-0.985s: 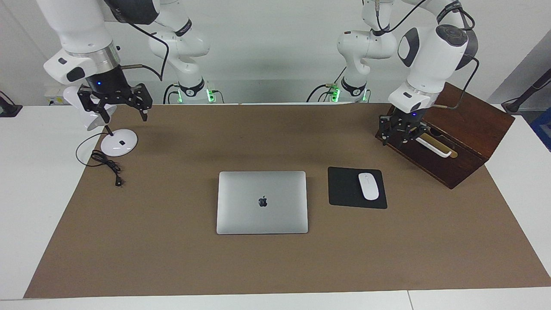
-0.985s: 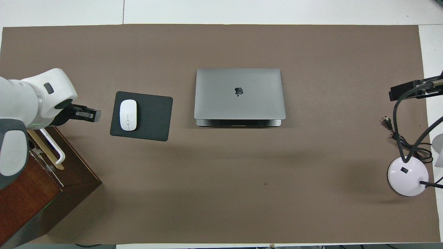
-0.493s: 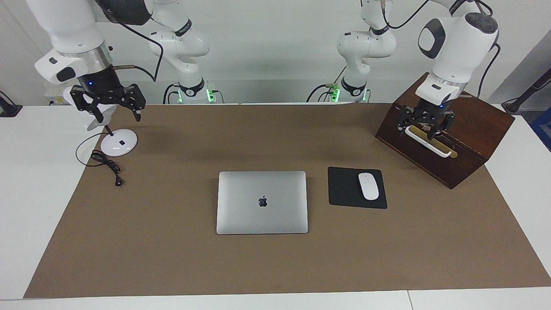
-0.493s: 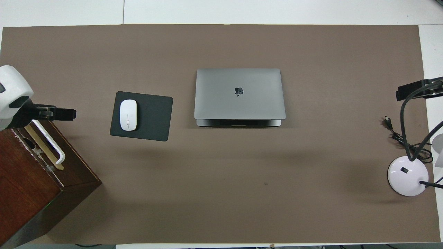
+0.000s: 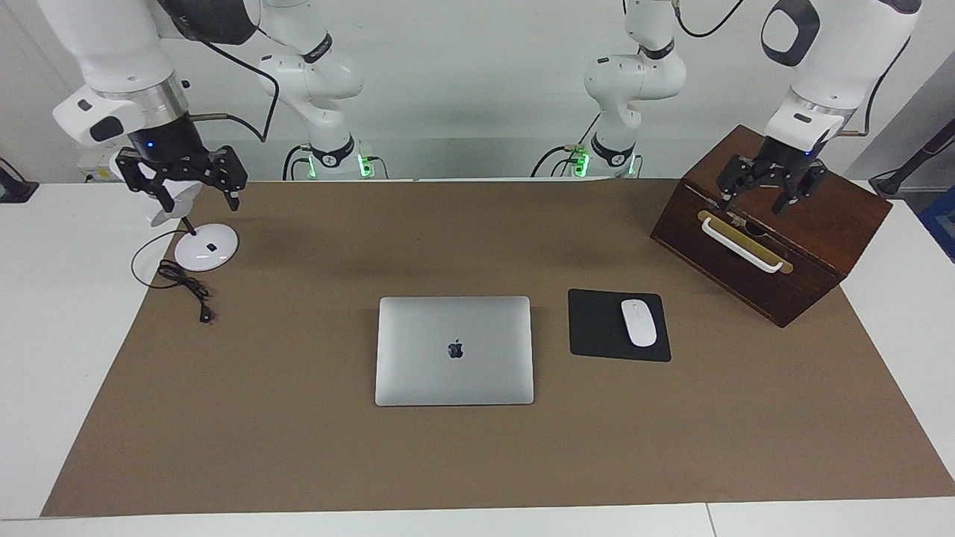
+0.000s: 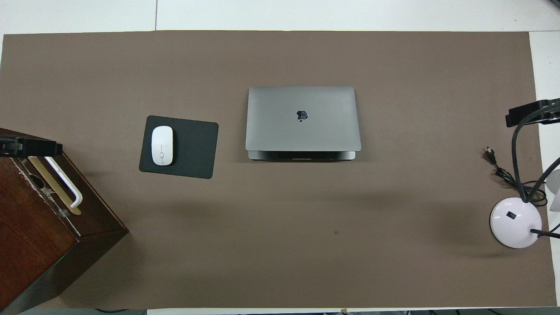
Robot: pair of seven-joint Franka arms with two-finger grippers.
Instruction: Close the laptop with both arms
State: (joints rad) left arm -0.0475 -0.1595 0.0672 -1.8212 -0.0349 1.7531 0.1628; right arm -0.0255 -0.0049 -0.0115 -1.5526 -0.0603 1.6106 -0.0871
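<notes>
The silver-grey laptop point(image 5: 454, 350) lies in the middle of the brown mat with its lid slightly open and the apple logo facing up; it also shows in the overhead view point(image 6: 302, 119). My left gripper point(image 5: 772, 186) hangs open and empty over the top of the wooden box, well away from the laptop; only its tip point(image 6: 30, 148) shows in the overhead view. My right gripper point(image 5: 181, 179) hangs open and empty over the white lamp at the right arm's end of the table, also away from the laptop; it shows at the edge of the overhead view point(image 6: 531, 114).
A dark wooden box point(image 5: 746, 287) with a white handle stands at the left arm's end. A black mouse pad point(image 5: 597, 328) with a white mouse point(image 5: 639, 322) lies beside the laptop. A white lamp base point(image 5: 207, 247) and its cable point(image 5: 186, 287) sit at the right arm's end.
My left gripper has risen from in front of the box handle to over the box top. My right gripper has drifted slightly outward. The laptop has not moved.
</notes>
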